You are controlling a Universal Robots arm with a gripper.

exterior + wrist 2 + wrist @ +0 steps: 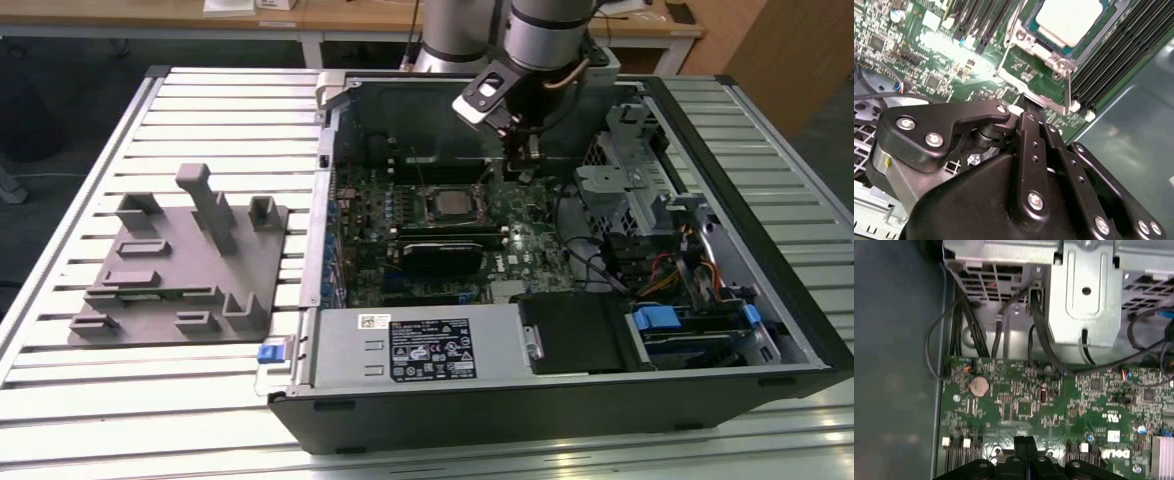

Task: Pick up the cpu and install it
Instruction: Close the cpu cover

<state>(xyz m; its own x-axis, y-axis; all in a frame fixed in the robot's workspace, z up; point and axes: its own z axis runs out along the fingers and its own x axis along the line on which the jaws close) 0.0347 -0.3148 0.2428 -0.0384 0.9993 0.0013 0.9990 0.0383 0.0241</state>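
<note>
Two black fingers of the gripper were pressed together in the first wrist view, and they seemed to hold nothing, though their tips were hard to judge from that angle. In the exterior view the gripper hung low over the motherboard inside the open case, near the socket and on the exterior view's right of it. The cpu lay flat in the socket, pale metal top up, apart from the gripper. A grey fixture sat on the slatted table, at the exterior view's left of the case.
</note>
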